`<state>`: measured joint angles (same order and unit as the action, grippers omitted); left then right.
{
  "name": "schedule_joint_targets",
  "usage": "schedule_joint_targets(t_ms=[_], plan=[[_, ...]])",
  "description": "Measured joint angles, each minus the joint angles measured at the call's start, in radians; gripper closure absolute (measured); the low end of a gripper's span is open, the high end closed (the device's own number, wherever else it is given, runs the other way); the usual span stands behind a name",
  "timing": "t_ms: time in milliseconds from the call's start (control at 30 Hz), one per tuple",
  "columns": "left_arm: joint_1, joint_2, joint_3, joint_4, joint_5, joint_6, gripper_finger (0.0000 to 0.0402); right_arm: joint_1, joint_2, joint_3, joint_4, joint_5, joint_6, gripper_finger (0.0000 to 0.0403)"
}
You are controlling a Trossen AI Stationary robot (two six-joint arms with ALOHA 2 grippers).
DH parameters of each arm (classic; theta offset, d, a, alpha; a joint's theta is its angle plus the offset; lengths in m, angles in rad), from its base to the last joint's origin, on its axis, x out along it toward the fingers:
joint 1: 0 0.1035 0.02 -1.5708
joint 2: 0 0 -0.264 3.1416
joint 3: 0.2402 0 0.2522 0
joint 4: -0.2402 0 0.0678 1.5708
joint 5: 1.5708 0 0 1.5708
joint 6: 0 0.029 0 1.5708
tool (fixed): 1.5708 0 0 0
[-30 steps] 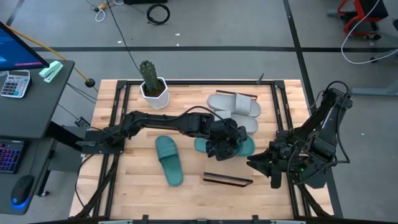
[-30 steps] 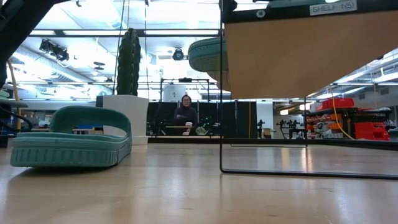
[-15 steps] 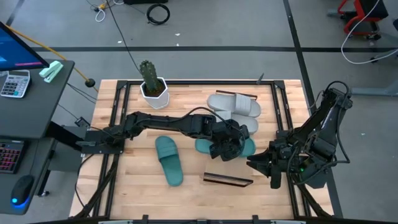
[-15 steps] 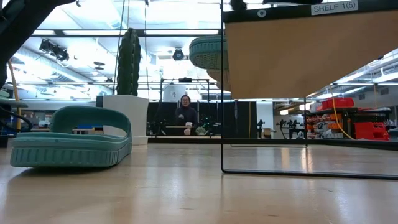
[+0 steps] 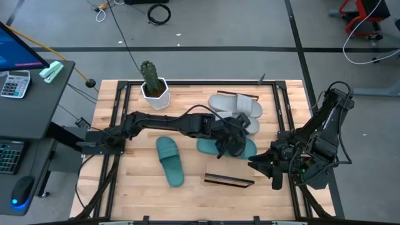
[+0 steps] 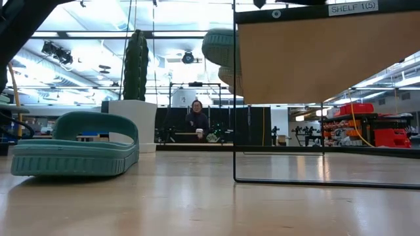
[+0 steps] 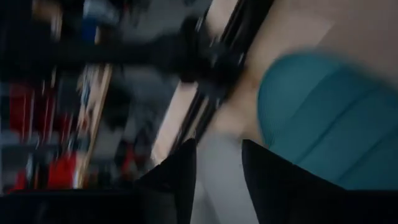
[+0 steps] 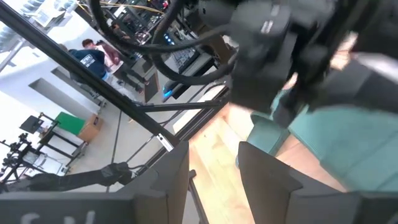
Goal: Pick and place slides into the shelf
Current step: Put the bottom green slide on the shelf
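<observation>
Slatted tabletop (image 5: 134, 187) is shared by the shelf (image 5: 229, 180) right of its centre, two grey slides (image 5: 236, 104) side by side on the back of the shelf, one teal slide (image 5: 169, 160) lying apart to the left, and a second teal slide (image 5: 209, 147) on top of the shelf. Over that second slide the left gripper (image 5: 230, 145) is seen with fingers parted and empty in its wrist view, so a release is judged to be in hand; the slide is already on the shelf, and no fresh grasp is called for. At the right edge the right gripper (image 5: 257, 165) is held waiting, fingers apart.

slide (image 5: 170, 160) left of shelf (image 5: 229, 180)
</observation>
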<state>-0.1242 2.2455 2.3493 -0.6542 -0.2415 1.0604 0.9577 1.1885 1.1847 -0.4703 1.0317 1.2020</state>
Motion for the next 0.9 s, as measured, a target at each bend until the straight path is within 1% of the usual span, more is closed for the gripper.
schedule_joint_targets(t_ms=[67,100,167,233,367,500,600,800,900], plan=[[0.003,-0.015,0.003,-0.058,-0.068,-0.058,0.026,0.0,0.0,0.0,0.0,0.0,-0.002,0.0257],[0.004,-0.023,0.005,-0.119,-0.084,-0.097,0.0258,0.0,0.0,0.0,0.0,0.0,-0.004,0.0257],[0.009,-0.041,0.005,-0.189,-0.09,-0.204,0.0256,0.0,0.0,0.0,-0.003,0.001,-0.007,0.0257],[0.013,-0.069,0.005,-0.267,-0.08,-0.344,0.0258,0.0,0.0,0.0,-0.004,0.005,-0.01,0.0257],[0.026,-0.123,0.007,-0.365,-0.009,-0.596,0.0271,0.0,0.0,0.0,-0.004,0.007,-0.023,0.0257],[0.04,-0.169,0.007,-0.407,0.111,-0.853,0.0286,0.0,0.0,0.0,-0.004,0.007,-0.028,0.0257],[0.045,-0.196,0.008,-0.484,0.183,-1.002,0.0297,0.0,0.0,0.0,-0.006,0.007,-0.028,0.0257],[0.033,-0.209,0.002,-0.723,0.197,-1.273,0.0316,0.0,0.0,0.0,-0.009,0.007,-0.046,0.0257],[0.023,-0.211,0.002,-0.801,0.215,-1.34,0.0325,0.0,0.0,0.0,-0.011,0.007,-0.06,0.0257]])
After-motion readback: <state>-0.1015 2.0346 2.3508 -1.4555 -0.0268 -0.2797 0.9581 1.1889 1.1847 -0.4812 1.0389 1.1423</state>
